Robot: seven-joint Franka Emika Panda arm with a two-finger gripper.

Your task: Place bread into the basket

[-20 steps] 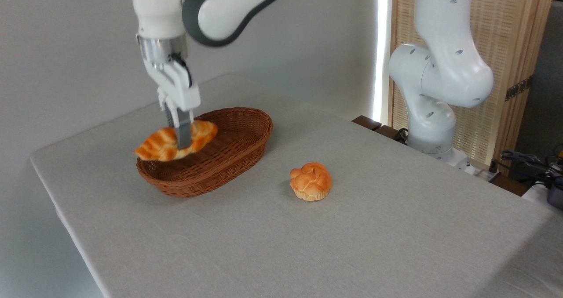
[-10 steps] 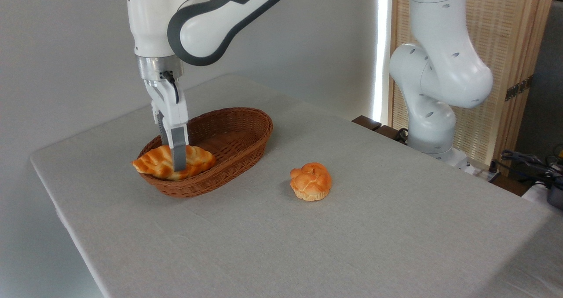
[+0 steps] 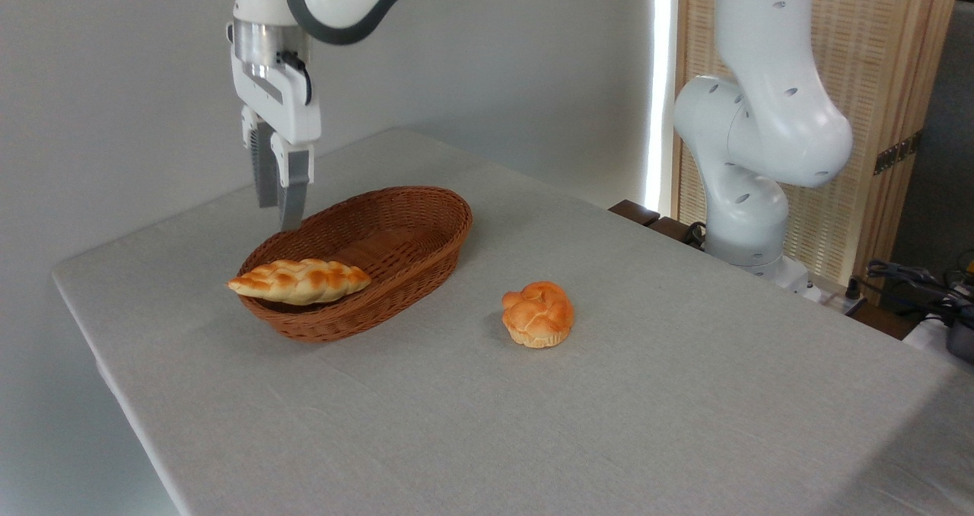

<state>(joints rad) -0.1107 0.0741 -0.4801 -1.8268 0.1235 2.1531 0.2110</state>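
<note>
The long braided bread (image 3: pixel 299 281) lies across the near-left end of the reddish-brown wicker basket (image 3: pixel 411 234). Its left tip pokes out over the rim while the rest rests inside. My gripper (image 3: pixel 278 216) hangs above the basket's left rim, well clear of the loaf. Its grey fingers (image 3: pixel 292 192) point down, slightly apart, with nothing between them.
A small round knotted bun (image 3: pixel 537 314) sits on the grey tablecloth (image 3: pixel 533 425) to the right of the basket. The arm's white base (image 3: pixel 749 196) stands at the table's far right edge, with cables (image 3: pixel 913 280) beyond it.
My gripper lowered the bread onto the basket's left end, let go of it, and moved sideways and slightly up. The loaf now lies flat there.
</note>
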